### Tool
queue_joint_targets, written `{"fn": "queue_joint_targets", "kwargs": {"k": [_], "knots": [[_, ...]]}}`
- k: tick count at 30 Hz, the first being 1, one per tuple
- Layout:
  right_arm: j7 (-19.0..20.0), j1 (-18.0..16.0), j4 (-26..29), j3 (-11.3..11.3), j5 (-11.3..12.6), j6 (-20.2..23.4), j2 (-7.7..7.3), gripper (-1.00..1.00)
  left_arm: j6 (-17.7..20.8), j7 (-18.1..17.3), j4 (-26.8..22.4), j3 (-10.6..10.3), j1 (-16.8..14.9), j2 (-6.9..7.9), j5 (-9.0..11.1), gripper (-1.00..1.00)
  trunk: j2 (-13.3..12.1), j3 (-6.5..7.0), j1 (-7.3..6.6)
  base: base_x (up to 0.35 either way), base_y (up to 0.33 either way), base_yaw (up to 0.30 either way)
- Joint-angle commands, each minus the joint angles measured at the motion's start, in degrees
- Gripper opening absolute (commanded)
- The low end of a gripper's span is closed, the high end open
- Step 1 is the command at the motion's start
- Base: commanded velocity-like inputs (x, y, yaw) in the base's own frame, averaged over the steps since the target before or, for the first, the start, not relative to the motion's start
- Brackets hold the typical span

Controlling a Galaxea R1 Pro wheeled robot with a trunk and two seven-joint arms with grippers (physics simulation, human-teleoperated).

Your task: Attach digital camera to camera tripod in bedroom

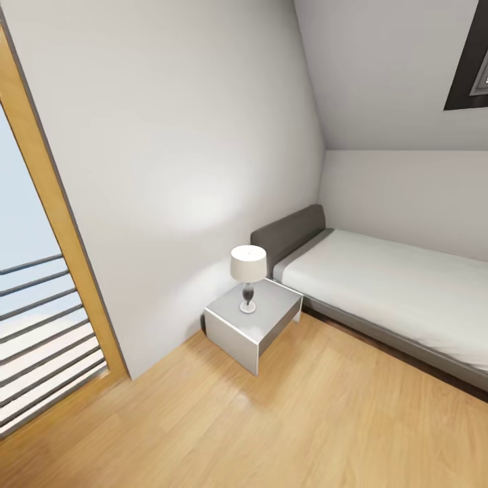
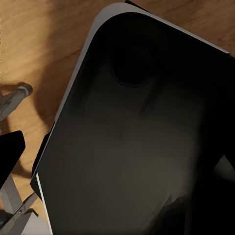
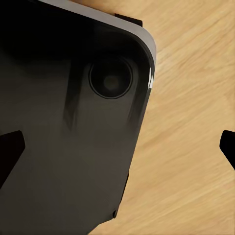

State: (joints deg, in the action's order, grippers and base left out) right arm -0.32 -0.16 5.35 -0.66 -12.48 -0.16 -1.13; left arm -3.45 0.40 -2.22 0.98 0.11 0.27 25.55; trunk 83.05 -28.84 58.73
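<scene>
Open wood floor (image 1: 285,420) spreads wide in front, with plenty of room to pass. A low white nightstand (image 1: 252,324) sits in the corner against the wall, a lamp (image 1: 248,274) standing on top. The bed (image 1: 386,291) blocks the right side; a wooden door frame (image 1: 61,217) edges the left.

A nightstand (image 1: 253,324) stands on the plank floor (image 1: 285,420) in the bedroom's corner, its back against the wall (image 1: 169,135). A lamp (image 1: 248,276) stands on the nightstand's top, near the middle. To the right, just beside the nightstand, a bed (image 1: 386,298) runs along the far wall, its headboard (image 1: 288,234) behind the lamp against the wall on the left. A door frame (image 1: 57,203) rises at the left end of that wall, with a railing (image 1: 41,339) beyond it. A window (image 1: 471,61) sits high above the bed, at the right.

In both wrist views the robot's base (image 2: 142,142) lies over the floor.
</scene>
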Motion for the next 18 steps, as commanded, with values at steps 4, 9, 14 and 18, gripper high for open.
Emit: {"fn": "queue_joint_targets", "kwargs": {"k": [4,9,14,18], "knots": [[-0.03,-0.02,0.01,-0.04,-0.35,-0.02,-0.01,1.00,-0.07,0.04,-0.07,0.08,0.02,-0.01,0.11,1.00,0.03,-0.05,0.00,0.001,0.122,0.000],[-0.03,-0.02,0.01,-0.04,-0.35,-0.02,-0.01,1.00,-0.07,0.04,-0.07,0.08,-0.01,-0.01,0.11,1.00,0.03,-0.05,0.00,0.000,0.192,0.000],[-0.03,-0.02,0.01,-0.04,-0.35,-0.02,-0.01,1.00,-0.07,0.04,-0.07,0.08,0.02,-0.01,0.08,1.00,0.03,-0.05,0.00,0.000,0.053,0.000],[-0.03,-0.02,0.01,-0.04,-0.35,-0.02,-0.01,1.00,-0.07,0.04,-0.07,0.08,0.01,-0.01,0.08,1.00,0.03,-0.05,0.00,0.000,0.015,0.000]]}}
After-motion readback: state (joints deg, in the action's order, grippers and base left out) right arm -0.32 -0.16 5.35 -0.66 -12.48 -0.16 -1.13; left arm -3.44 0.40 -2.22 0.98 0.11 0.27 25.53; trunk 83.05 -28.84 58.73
